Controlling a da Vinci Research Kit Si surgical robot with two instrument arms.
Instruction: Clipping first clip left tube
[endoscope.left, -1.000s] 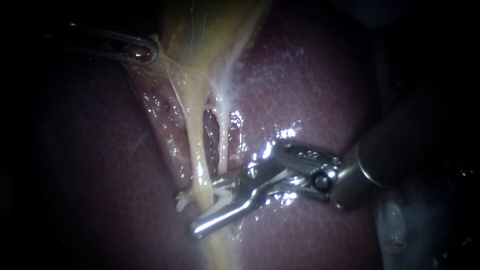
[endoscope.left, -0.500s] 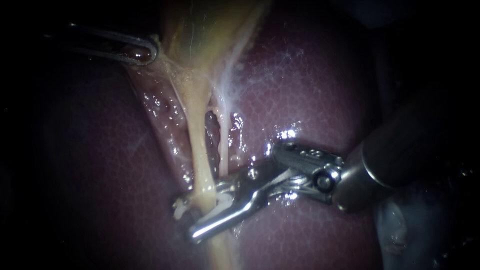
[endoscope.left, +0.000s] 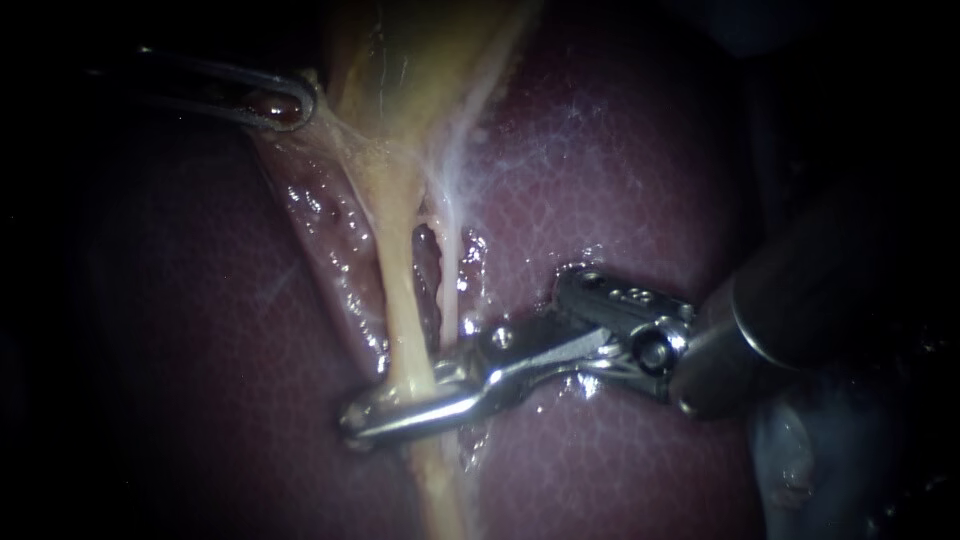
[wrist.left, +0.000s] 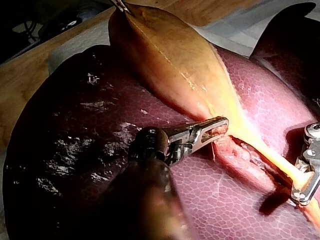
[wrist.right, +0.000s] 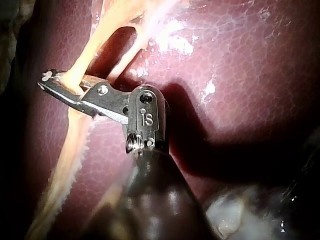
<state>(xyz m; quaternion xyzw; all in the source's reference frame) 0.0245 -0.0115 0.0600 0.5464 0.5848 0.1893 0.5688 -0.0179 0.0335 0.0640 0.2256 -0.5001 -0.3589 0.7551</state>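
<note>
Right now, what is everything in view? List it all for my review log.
liver: one, dark red, under everything else
gallbladder: one, yellow-green, lying on the liver
left tube: one, yellowish, the thicker one, running down from the gallbladder
right tube: one, paler and thin, close beside the left tube
pink tissue: one glossy sheet, beside the left tube
wooden bench: one, tan, beyond the liver
left instrument: one, metal, shut on the pink tissue near the gallbladder
right instrument: one, metal, shut across the left tube

Liver maroon, fine mosaic pattern; left tube pale yellow.
</note>
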